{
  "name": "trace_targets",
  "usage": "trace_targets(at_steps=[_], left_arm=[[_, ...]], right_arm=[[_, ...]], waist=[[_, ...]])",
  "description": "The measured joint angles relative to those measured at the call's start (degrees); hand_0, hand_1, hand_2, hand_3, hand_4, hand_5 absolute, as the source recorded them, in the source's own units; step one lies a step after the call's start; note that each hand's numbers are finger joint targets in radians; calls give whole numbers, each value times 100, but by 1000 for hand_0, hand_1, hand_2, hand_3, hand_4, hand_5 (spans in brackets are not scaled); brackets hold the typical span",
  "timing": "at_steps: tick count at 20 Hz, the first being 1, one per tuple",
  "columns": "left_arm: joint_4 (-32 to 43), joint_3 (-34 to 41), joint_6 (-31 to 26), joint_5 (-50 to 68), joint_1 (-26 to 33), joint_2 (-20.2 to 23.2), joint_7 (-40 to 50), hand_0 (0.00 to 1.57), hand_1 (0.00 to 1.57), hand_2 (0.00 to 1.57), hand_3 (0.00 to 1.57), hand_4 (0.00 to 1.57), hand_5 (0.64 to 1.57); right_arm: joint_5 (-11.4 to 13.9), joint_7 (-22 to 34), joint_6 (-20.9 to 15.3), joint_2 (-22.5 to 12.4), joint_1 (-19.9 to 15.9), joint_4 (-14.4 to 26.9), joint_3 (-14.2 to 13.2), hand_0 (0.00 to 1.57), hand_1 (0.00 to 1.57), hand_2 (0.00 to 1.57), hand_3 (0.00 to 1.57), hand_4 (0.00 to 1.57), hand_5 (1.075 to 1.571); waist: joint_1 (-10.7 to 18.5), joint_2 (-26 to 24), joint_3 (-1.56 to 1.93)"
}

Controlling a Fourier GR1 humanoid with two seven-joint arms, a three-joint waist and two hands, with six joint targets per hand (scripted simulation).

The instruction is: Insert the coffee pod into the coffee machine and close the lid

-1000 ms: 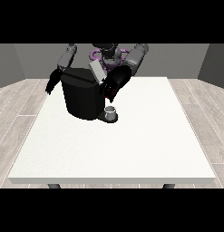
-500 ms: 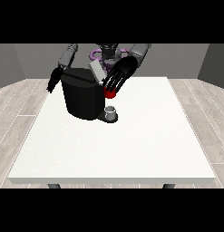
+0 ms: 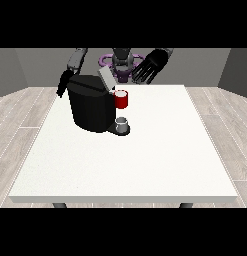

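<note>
You've got the black coffee machine [image 3: 91, 107] sitting on the white table [image 3: 145, 160], toward the far edge and at the view's left. Its grey lid [image 3: 106, 78] is tilted up, not closed, standing at the machine's top right corner. A red thing at the machine [image 3: 121, 99] sticks out on the machine's right side, just under the raised lid. Below it, on the machine's base, sits a small grey thing [image 3: 122, 122] (could be a cup or the pod, you can't tell from here), so I'm not calling the pod's place.

The hand at the view's right [image 3: 151, 65] hangs in the air above the table's far edge, to the right of the lid and well clear of the machine. Its fingers are spread apart and pointing down toward the camera, holding nothing.

The hand at the view's left [image 3: 62, 84] hangs just beside the machine's top left corner, dark like the machine's body, so whether it touches is hard to make out. Its fingers point down; they show against the pale floor.

The robot's torso [image 3: 122, 62] is partly hidden behind the lid and the machine, and its head is cut off at the top. Two table legs [image 3: 59, 205] barely show at the bottom edge.
</note>
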Motion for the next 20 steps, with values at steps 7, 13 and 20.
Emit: trace_targets(at_steps=[7,13,20], left_arm=[[67,1196,-78,1606,1176,-1045,-364,0,0,0,0,274,1571],[171,1461,-158,2152,2270,-1639,-512,0,0,0,0,323,1571],[56,1398,-241,2396,3072,-1857,-406,0,0,0,0,390,1571]], right_arm=[[-83,-74,-4,-30,688,79,-139,0,0,0,0,0,1571],[-310,-29,287,-14,811,-174,-115,0,0,0,0,0,1571],[-397,345,811,-136,494,-647,188,0,0,0,0,107,1571]], waist=[[693,-1024,-15],[1129,-1886,-5],[1408,-2408,-3]])
